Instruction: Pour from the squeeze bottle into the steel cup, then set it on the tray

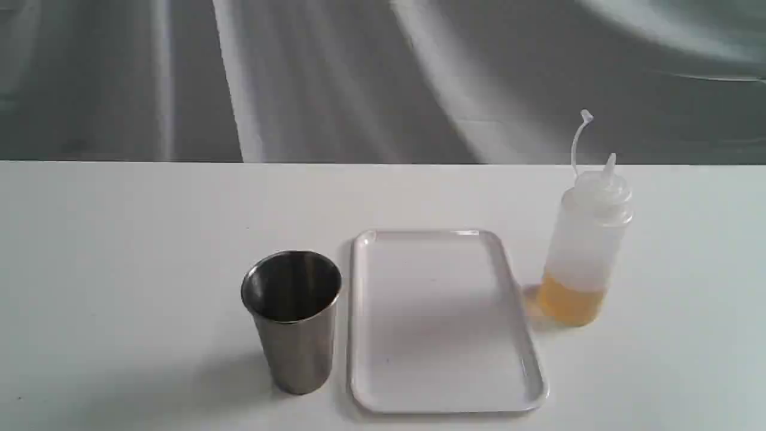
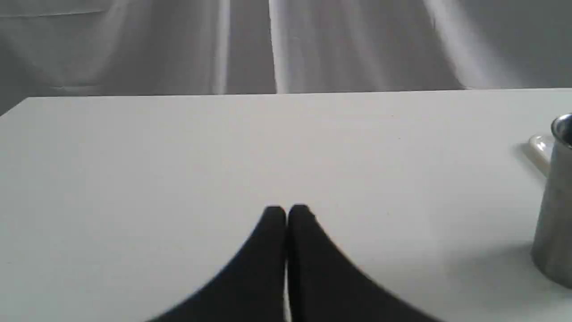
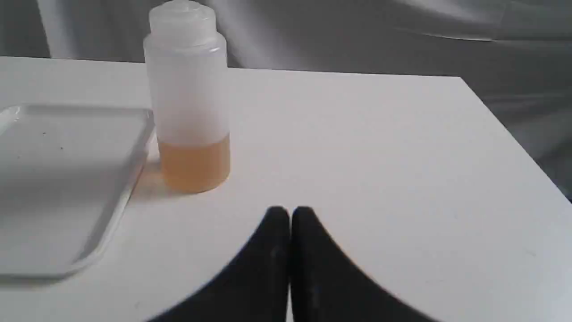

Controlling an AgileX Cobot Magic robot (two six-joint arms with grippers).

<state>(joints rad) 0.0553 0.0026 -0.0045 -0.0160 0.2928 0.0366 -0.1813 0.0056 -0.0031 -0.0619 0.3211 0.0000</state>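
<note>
The left end effector (image 2: 286, 210) and right end effector (image 3: 289, 211) are each pinched together, empty. Steel cup (image 1: 293, 323), tray (image 1: 443, 323) and squeeze bottle (image 1: 583, 251) stand left to right on the table (image 1: 119, 239).

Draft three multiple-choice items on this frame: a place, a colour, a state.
1. What lies between the steel cup and the squeeze bottle? A) a spoon B) the tray C) a lid
2. The liquid in the squeeze bottle is: A) blue B) clear C) amber
3. The right gripper is: A) shut, empty B) shut on the bottle C) wide open
Key: 1 B, the tray sits between them. 2 C, amber layer at the bottle's base. 3 A, jaws together, short of the bottle.
</note>
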